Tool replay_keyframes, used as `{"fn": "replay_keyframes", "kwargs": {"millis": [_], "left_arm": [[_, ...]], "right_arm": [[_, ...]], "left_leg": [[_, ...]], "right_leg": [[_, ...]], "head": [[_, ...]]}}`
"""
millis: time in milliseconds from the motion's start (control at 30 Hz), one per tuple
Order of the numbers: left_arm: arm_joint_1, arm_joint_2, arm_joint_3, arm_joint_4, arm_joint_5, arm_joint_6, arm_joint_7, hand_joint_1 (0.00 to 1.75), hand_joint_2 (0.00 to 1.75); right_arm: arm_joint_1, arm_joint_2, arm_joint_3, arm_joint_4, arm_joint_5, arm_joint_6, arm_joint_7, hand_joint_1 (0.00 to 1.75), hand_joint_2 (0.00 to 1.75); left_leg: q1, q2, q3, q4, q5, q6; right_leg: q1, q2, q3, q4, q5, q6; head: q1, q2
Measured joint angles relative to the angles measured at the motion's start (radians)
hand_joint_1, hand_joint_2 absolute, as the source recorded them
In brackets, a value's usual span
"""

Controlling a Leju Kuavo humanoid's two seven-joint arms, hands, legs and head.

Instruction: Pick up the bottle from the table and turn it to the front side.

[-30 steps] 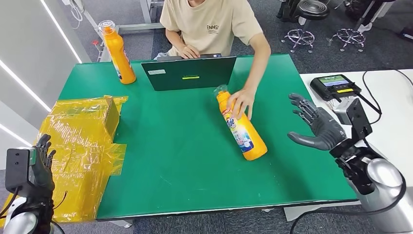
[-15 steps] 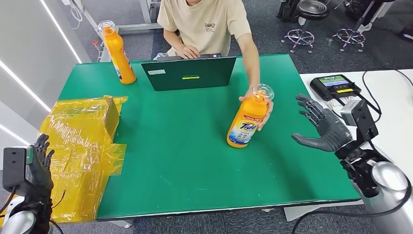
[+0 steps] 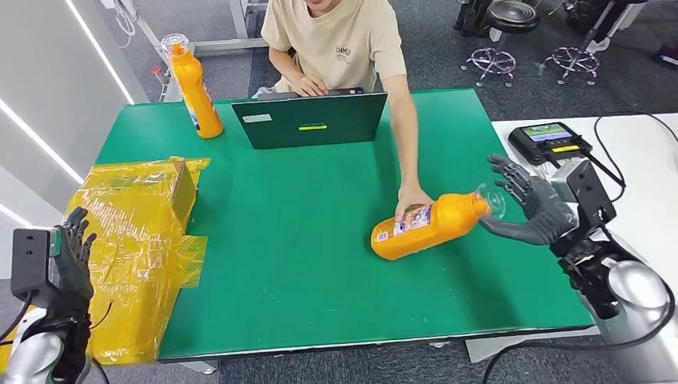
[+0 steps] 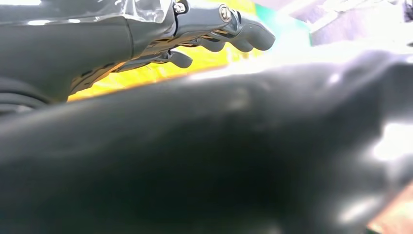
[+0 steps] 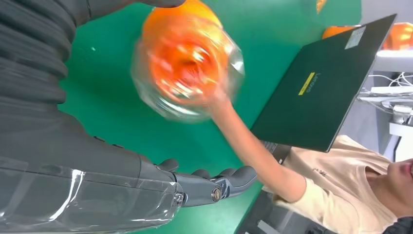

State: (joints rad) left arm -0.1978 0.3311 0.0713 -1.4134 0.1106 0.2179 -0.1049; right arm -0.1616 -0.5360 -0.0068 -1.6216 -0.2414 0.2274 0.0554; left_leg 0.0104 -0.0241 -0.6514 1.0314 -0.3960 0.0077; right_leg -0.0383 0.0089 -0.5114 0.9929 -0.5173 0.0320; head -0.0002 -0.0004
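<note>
The right robot hand (image 3: 532, 210) was spread just beside the cap of the lying bottle (image 3: 428, 225); a person's hand (image 3: 411, 199) rested on its far side, blocking that approach. Bare green desk (image 3: 304, 264) lay open in front, the laptop (image 3: 310, 120) well behind

The bottle (image 3: 430, 226) lies on its side on the table (image 3: 304, 264), right of centre, cap end toward the right hand (image 3: 534, 210). A person's hand (image 3: 412, 202) rests on its far side. A laptop (image 3: 312, 120) stands behind it at the far edge. A second bottle (image 3: 193, 86) stands upright at the far left corner. A wrapped box (image 3: 140, 240) sits at the left edge, beside the left hand (image 3: 70, 268).
</note>
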Motion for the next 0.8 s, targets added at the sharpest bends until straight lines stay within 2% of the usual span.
{"fn": "replay_keyframes", "kwargs": {"millis": [200, 400, 433, 467, 533, 567, 600, 800], "left_arm": [[-0.039, -0.019, -0.049, 0.019, -0.003, -0.002, 0.0, 0.0, 0.0], [-0.06, -0.037, -0.085, 0.024, 0.009, -0.003, 0.0, 0.0, 0.0], [-0.062, -0.039, -0.089, 0.024, 0.012, -0.003, 0.0, 0.0, 0.0], [-0.064, -0.041, -0.092, 0.024, 0.016, -0.003, 0.0, 0.0, 0.0], [-0.065, -0.044, -0.099, 0.024, 0.022, -0.004, 0.0, 0.0, 0.0], [-0.065, -0.046, -0.103, 0.024, 0.025, -0.005, 0.0, 0.0, 0.0], [-0.066, -0.048, -0.106, 0.024, 0.027, -0.007, -0.001, 0.0, 0.0], [-0.084, -0.057, -0.13, 0.033, 0.035, -0.017, -0.011, 0.0, 0.0]], "right_arm": [[-0.169, 0.021, 0.093, 0.154, 0.001, 0.019, 0.018, 0.0, 1.75], [-0.345, 0.08, 0.213, 0.372, -0.027, 0.046, 0.016, 0.0, 1.75], [-0.369, 0.091, 0.231, 0.406, -0.029, 0.049, 0.014, 0.24, 1.75], [-0.39, 0.101, 0.247, 0.437, -0.033, 0.052, 0.01, 0.6, 1.75], [-0.426, 0.121, 0.276, 0.494, -0.043, 0.057, 0.006, 1.47, 1.75], [-0.442, 0.131, 0.288, 0.52, -0.051, 0.058, 0.004, 1.66, 1.75], [-0.458, 0.14, 0.299, 0.544, -0.059, 0.061, 0.002, 1.74, 1.75], [-0.526, 0.194, 0.357, 0.657, -0.098, 0.075, -0.017, 1.75, 1.75]], "left_leg": [[0.0, 0.002, 0.0, 0.0, 0.001, 0.001], [0.0, 0.002, 0.0, 0.0, 0.002, 0.001], [0.0, 0.002, 0.0, 0.0, 0.002, 0.001], [0.0, 0.002, 0.0, 0.0, 0.002, 0.001], [0.0, 0.002, 0.0, 0.0, 0.002, 0.001], [0.0, 0.002, 0.0, 0.0, 0.002, 0.001], [0.0, 0.002, 0.0, 0.0, 0.002, 0.001], [0.0, 0.002, 0.0, 0.0, 0.002, 0.001]], "right_leg": [[0.0, 0.002, 0.001, 0.0, 0.002, 0.0], [0.0, 0.002, 0.001, 0.001, 0.003, 0.0], [0.0, 0.002, 0.001, 0.001, 0.003, 0.0], [0.0, 0.002, 0.001, 0.001, 0.003, 0.0], [0.0, 0.002, 0.001, 0.001, 0.003, 0.0], [0.0, 0.002, 0.001, 0.001, 0.003, 0.0], [0.0, 0.002, 0.001, 0.001, 0.003, 0.0], [0.0, 0.002, 0.001, 0.001, 0.003, 0.0]], "head": [[0.0, 0.0], [0.0, 0.0], [0.0, 0.0], [0.0, 0.0], [0.0, 0.0], [0.0, 0.0], [0.0, 0.0], [0.0, 0.0]]}}
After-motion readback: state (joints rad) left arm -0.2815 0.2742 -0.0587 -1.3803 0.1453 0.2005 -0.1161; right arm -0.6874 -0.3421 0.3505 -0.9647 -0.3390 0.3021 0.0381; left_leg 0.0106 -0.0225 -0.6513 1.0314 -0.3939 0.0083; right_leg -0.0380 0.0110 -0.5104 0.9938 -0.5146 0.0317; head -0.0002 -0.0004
